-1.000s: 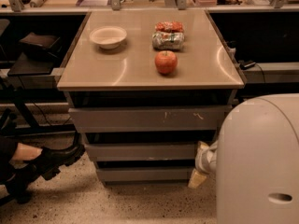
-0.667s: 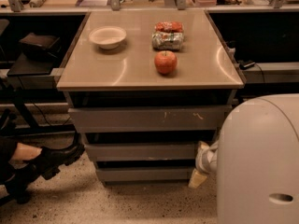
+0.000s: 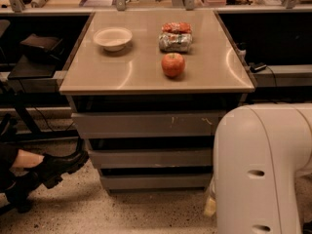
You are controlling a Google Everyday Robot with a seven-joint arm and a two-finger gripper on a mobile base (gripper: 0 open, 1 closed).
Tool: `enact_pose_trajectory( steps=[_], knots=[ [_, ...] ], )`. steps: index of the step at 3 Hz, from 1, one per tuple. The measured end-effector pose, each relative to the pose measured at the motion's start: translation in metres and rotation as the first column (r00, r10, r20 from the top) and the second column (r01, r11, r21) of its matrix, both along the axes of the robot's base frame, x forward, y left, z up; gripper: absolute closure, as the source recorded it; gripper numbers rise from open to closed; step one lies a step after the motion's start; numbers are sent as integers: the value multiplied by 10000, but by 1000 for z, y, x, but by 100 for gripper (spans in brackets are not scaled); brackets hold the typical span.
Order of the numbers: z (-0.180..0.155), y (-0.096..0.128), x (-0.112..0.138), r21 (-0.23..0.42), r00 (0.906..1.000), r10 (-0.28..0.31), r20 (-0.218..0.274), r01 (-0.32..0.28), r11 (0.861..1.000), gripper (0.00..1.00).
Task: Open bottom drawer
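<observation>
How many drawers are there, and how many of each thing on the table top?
Plain grey drawer fronts: 3, the bottom drawer narrowest
Round white bowl: 1
Red apple: 1
Red-and-silver snack bag: 1
Pale robot tool, low right beside the bottom drawer: 1
Total: 7

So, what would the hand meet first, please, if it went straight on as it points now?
The hand shows only a pale tip, low down, past the white arm casing. It seems aimed down at the speckled floor by the right end of the narrow grey bottom drawer front, so probably that, though depth is unclear.
</observation>
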State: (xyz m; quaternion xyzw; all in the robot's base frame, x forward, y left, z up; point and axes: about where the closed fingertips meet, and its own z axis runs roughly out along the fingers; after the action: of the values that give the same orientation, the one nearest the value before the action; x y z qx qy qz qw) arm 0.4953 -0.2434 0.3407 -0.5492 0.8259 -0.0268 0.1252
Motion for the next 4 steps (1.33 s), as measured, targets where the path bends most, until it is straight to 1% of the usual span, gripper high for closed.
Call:
enact_pose_trajectory(
  steps=[1,2,3,4],
  knots=[
    [-52,-13,-41,-12,9927,-640,-1023,642,9979,0],
    [-52,-13,-41,-12,9927,-640,-1023,642,9979,0],
    [-54,-23,-22,607,9982,-564,-226,577,9965,0],
    [-60,-4,14,2363,9828,-239,1830,-204,9715,0]
  ],
)
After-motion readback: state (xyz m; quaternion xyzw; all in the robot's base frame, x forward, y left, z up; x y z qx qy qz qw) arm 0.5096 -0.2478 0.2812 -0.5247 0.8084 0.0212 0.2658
